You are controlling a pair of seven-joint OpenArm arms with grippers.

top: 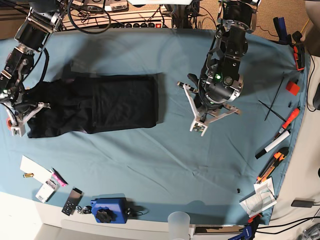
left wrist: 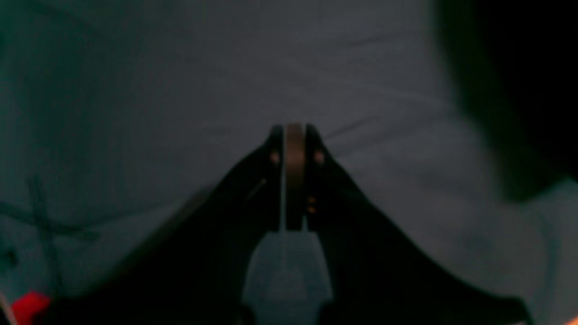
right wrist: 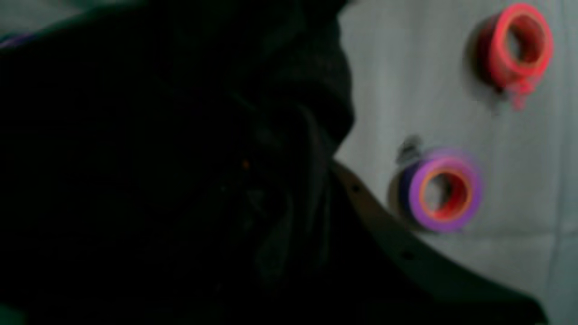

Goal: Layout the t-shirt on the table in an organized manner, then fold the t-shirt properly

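Observation:
The black t-shirt (top: pixel 100 105) lies spread on the left half of the light blue table (top: pixel 150 165), its right part a neat rectangle and its left end bunched. My right gripper (top: pixel 17 120) is at that left end, shut on the fabric. In the right wrist view the t-shirt (right wrist: pixel 158 158) fills the left side and hides the jaws; one pale finger (right wrist: pixel 384 225) shows. My left gripper (top: pixel 198 127) hovers over bare cloth right of the shirt. In the left wrist view the left gripper (left wrist: pixel 293 131) is shut and empty, and the t-shirt (left wrist: pixel 519 90) is a dark edge at upper right.
A red tape roll (right wrist: pixel 517 45) and a purple tape roll (right wrist: pixel 440 194) lie by my right gripper. Markers and cutters (top: pixel 274 145) line the right edge. A blue device (top: pixel 107 210), a plastic cup (top: pixel 179 222) and small cards (top: pixel 47 187) sit along the front.

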